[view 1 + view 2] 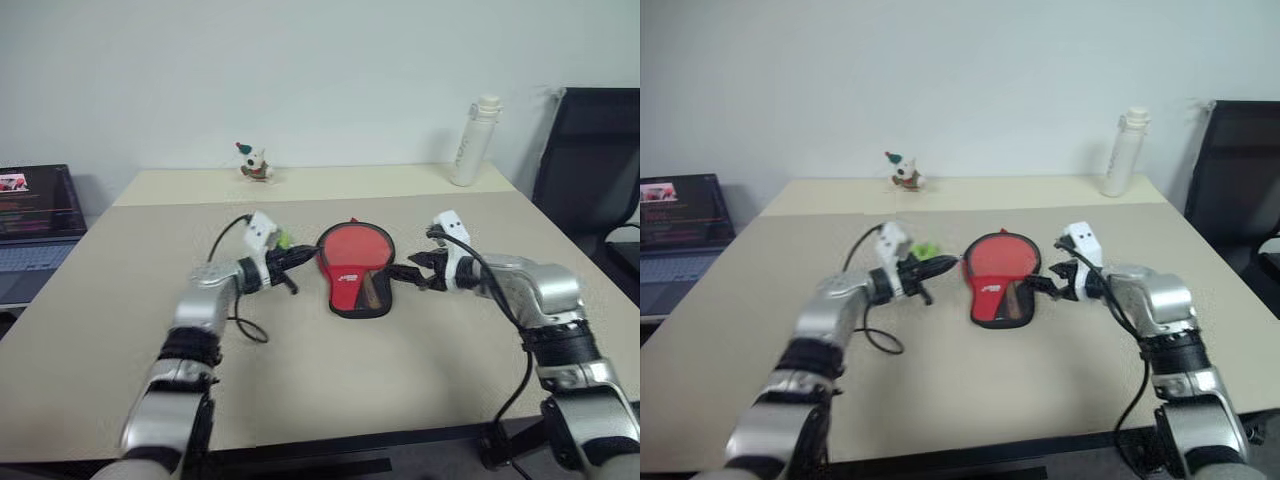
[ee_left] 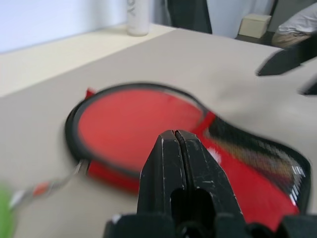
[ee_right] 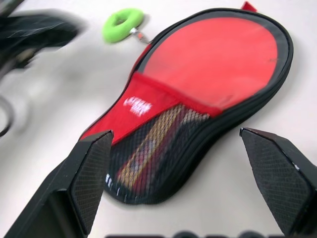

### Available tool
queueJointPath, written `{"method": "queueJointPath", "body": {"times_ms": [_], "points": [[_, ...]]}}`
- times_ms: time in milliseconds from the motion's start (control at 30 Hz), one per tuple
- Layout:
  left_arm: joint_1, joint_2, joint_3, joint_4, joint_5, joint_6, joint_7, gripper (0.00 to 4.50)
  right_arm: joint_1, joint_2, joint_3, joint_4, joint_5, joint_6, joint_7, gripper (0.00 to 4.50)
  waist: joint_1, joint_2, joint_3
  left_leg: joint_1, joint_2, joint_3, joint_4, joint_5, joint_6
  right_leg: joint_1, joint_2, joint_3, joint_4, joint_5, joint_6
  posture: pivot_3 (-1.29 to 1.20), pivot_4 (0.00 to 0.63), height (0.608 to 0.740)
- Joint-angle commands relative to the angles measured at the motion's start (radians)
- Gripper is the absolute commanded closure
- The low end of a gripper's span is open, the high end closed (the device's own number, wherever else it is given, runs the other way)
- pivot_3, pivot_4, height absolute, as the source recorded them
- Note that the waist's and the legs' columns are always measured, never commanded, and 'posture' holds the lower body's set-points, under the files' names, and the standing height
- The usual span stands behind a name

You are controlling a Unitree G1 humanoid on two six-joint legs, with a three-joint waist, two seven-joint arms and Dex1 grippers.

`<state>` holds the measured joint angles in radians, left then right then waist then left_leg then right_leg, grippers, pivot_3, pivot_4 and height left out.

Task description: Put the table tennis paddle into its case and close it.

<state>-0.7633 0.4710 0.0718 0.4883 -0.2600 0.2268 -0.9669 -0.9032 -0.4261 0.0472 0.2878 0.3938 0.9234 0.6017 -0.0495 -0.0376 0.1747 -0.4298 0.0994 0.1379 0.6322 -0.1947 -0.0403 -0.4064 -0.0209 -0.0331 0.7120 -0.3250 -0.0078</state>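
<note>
On the beige counter (image 1: pixel 300 400), at its middle: its case (image 1: pixel 357 270), lying flat, black edging all round, round red end toward the far wall, narrow meshed end toward the robot. Inside it, the table tennis paddle (image 3: pixel 148 144), with the wooden handle visible through the black mesh panel and the red face under the clear round window. White logo on the red fabric just above the mesh. Whether the zip is fully run round cannot be told.

Just beside the case's left edge, near the round end: left end effector (image 1: pixel 303 256), black fingers clenched tight together with nothing between them, pointing level toward the case. Close by it, a green ring (image 3: pixel 122 24) on a short cord reaching the case's rim.

Just beside the case's right edge, near the handle end: right end effector (image 1: pixel 406 275), released, fingers spread wide, angled down toward the case, gripping nothing.

At the far edge of the counter: a small toy figure (image 1: pixel 256 162) and a white bottle (image 1: pixel 474 141). Off to the left, a laptop (image 1: pixel 35 230); off to the right, a black chair (image 1: pixel 592 160).
</note>
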Motion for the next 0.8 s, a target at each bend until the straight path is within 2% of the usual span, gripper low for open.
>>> {"method": "queueJointPath", "body": {"times_ms": [33, 200, 433, 800], "points": [[0.075, 0.059, 0.046, -0.232, -0.055, 0.088, 0.017, 4.47, -0.052, 0.035, 0.042, 0.16, -0.101, -0.161, -0.02, 0.0, 0.002, 0.0, 0.0, 0.0, 0.0, 0.0, 0.001, 0.0, 0.0, 0.0, 0.0, 0.0, 0.001, 0.0, 0.0, 0.0, 0.15, 0.74], [0.229, 0.127, 0.097, -0.502, -0.139, 0.22, 0.04, 4.47, -0.119, 0.099, 0.065, 0.422, -0.204, -0.348, -0.044, 0.0, 0.016, 0.0, 0.0, 0.0, 0.0, 0.0, 0.002, 0.0, 0.0, 0.001, -0.001, 0.001, 0.001, 0.0, 0.0, 0.0, 0.15, 0.74], [0.325, 0.173, 0.159, -0.666, -0.206, 0.313, 0.109, 4.47, -0.202, 0.142, 0.032, 0.67, -0.255, -0.437, -0.059, 0.0, 0.016, 0.0, 0.0, 0.0, 0.0, -0.001, 0.004, 0.0, 0.0, 0.001, -0.001, 0.002, 0.003, 0.0, 0.0, 0.0, 0.15, 0.74], [0.358, 0.195, 0.181, -0.723, -0.252, 0.351, 0.161, 4.47, -0.227, 0.102, -0.008, 0.705, -0.276, -0.407, -0.019, 0.0, 0.017, 0.0, 0.0, 0.0, 0.0, -0.001, 0.004, 0.0, 0.0, 0.001, -0.002, 0.003, 0.003, 0.0, 0.0, 0.0, 0.15, 0.74]]}}
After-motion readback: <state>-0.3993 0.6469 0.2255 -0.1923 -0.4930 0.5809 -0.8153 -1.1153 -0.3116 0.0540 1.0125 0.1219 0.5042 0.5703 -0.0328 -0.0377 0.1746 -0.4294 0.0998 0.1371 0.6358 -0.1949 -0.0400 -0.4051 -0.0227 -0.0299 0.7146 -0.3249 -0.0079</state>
